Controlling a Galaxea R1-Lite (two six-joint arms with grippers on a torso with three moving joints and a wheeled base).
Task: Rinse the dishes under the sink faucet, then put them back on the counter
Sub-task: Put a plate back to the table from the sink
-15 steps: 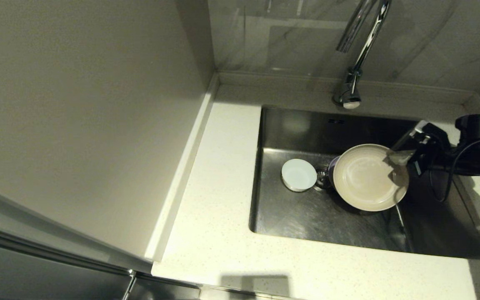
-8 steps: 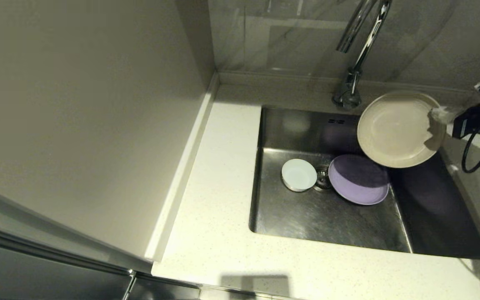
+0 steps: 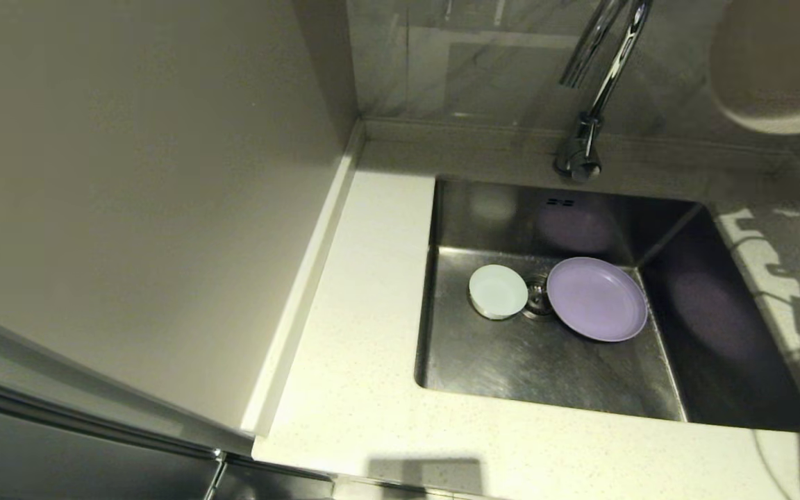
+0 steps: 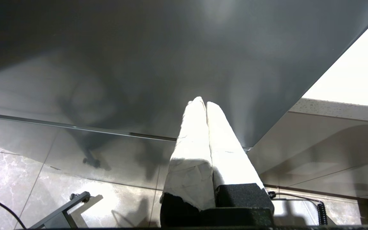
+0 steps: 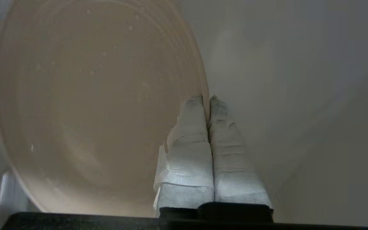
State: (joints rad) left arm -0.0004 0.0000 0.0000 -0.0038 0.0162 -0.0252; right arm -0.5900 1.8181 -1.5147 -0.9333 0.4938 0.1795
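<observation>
High at the far right, well above the counter (image 3: 358,333), hangs the beige plate (image 3: 775,76). My right gripper (image 5: 207,99) is shut on the rim of this plate (image 5: 91,105), which has water drops on its face; the gripper itself is outside the head view. The lavender plate (image 3: 596,298) lies in the sink (image 3: 511,361) beside the drain, and the small white bowl (image 3: 498,291) sits on the drain's other side. The chrome faucet (image 3: 598,76) rises behind the basin. My left gripper (image 4: 202,103) is shut and empty, parked low by a cabinet front.
A tall beige wall panel (image 3: 150,173) borders the counter on the left. A raised back edge (image 3: 483,132) runs behind the sink. The counter strip to the right of the basin (image 3: 775,278) lies under the arm's shadow.
My right gripper has lifted the beige plate out of the sink, up and to the far right. That uncovered the lavender plate, and the arm has left the head view.
</observation>
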